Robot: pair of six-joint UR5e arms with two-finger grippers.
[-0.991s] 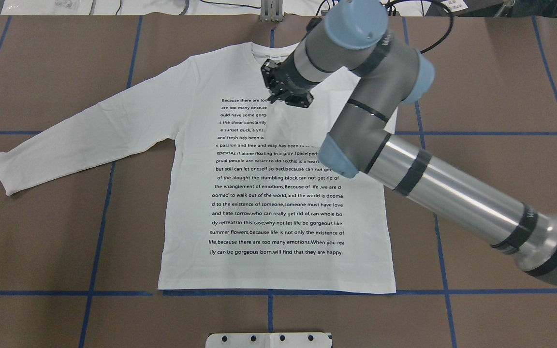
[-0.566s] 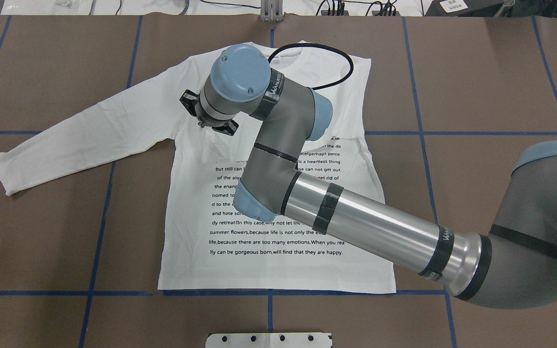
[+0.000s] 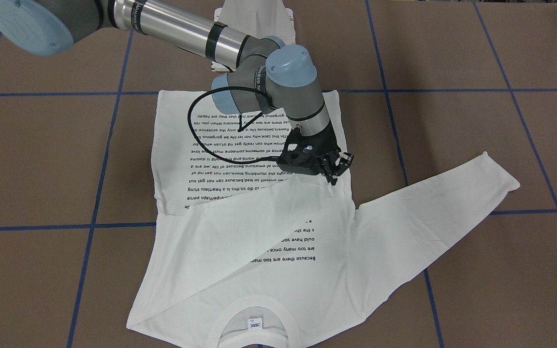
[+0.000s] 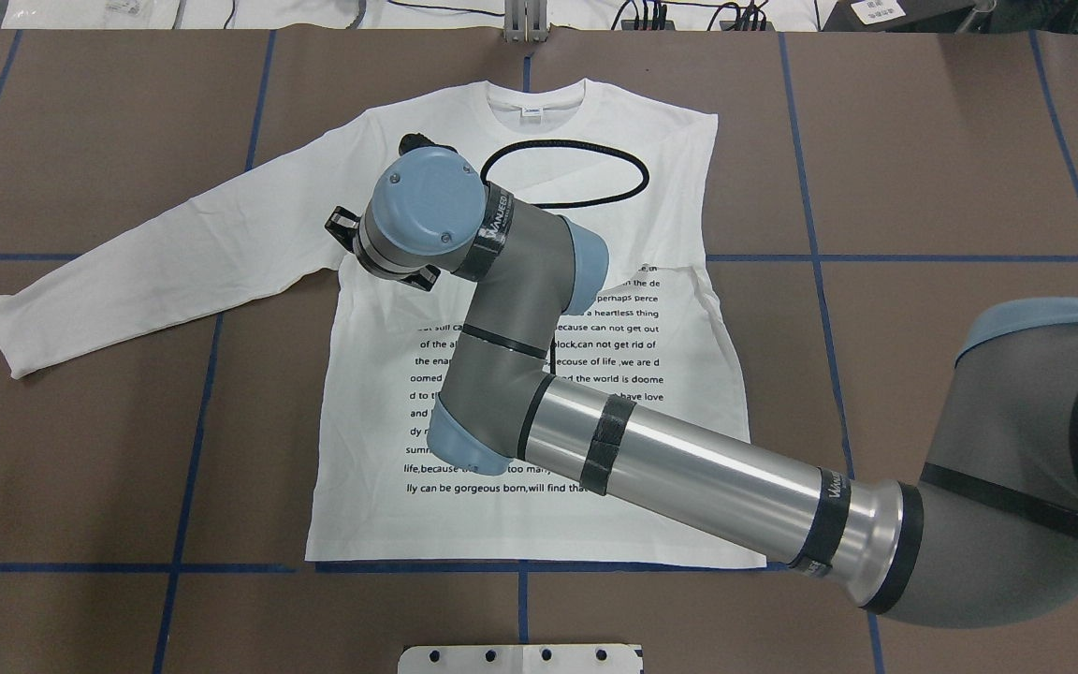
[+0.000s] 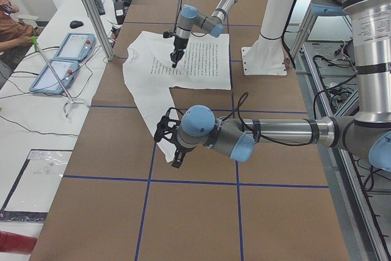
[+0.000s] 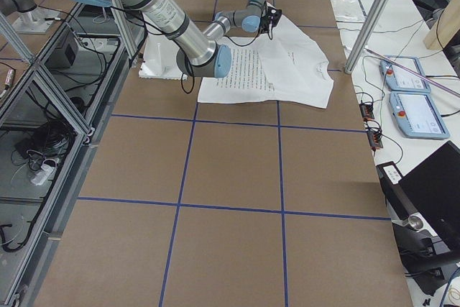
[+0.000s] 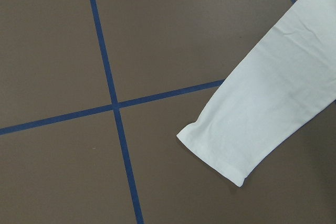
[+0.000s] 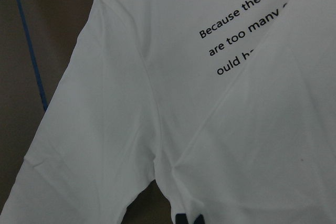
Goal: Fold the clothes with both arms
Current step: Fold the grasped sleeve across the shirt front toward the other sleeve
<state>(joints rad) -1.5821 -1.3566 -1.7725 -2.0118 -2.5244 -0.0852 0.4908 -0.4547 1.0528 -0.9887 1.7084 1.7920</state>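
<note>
While the left gripper (image 5: 173,146) hangs above the brown table (image 5: 195,212) beside the outstretched sleeve cuff (image 7: 215,153), its jaws stand open. Farther off, the white shirt (image 4: 539,524) lies flat, print up, one sleeve folded across its chest. The right gripper (image 3: 335,170) sits over that sleeve's end near the armpit, fingers shut and empty.

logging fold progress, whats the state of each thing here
shirt: flat on the table, printed side up, body not yet folded
folded sleeve: laid diagonally across the chest, covering part of the text
outstretched sleeve: spread flat to the robot's left, unfolded
right gripper: shut, holding nothing, over the shirt near the outstretched sleeve's armpit
left gripper: near the outstretched sleeve's cuff, open
</note>
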